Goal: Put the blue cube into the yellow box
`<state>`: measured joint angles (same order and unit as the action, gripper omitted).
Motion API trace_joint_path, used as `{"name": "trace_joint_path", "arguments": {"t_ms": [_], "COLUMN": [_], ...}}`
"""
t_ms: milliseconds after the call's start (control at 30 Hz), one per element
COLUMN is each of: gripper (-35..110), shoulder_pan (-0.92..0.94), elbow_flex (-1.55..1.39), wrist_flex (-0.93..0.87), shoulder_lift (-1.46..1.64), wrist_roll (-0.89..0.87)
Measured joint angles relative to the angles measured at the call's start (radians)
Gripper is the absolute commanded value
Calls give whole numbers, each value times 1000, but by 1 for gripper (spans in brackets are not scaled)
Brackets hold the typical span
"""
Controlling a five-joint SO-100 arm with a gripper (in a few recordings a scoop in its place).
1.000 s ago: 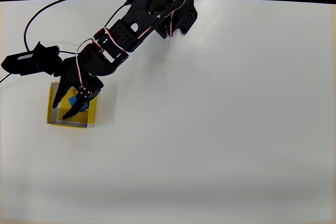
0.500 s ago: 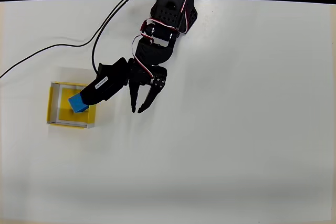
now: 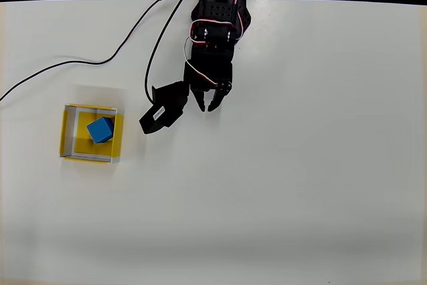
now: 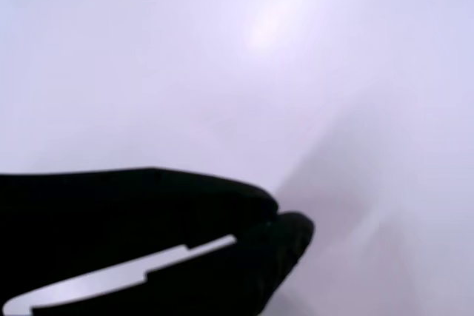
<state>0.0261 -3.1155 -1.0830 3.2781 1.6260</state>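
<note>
From above, the blue cube sits inside the yellow box, turned a little askew to the walls and lying toward the box's upper right corner, with yellow floor showing at its nine o'clock side. The box rests on the white table far out toward nine o'clock from the table's middle, its pale rims brightest along the top and bottom edges.

The black arm reaches down from twelve o'clock, and its gripper hangs over bare table well apart from the box, off at about the box's two o'clock. Its two fingertips point toward six o'clock with only a narrow gap between them, nearly closed, and nothing is caught there. A black camera module juts from the wrist toward eight o'clock, between the claw and the box but touching neither. A black cable trails across the table from the nine o'clock edge up to the arm's base.

In the wrist view the dark fingers lie almost together at the bottom of the frame against plain white table, holding nothing.
</note>
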Motion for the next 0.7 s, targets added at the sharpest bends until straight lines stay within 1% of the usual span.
{"name": "trace_joint_path", "arguments": {"t_ms": [367, 500, 700], "gripper": [0, 1, 1], "shoulder_pan": [-21, -21, -21], "elbow_flex": [-2, -2, -2], "wrist_flex": [-245, -258, -258], "shoulder_lift": [38, 38, 38], "wrist_roll": [-49, -100, -104]}}
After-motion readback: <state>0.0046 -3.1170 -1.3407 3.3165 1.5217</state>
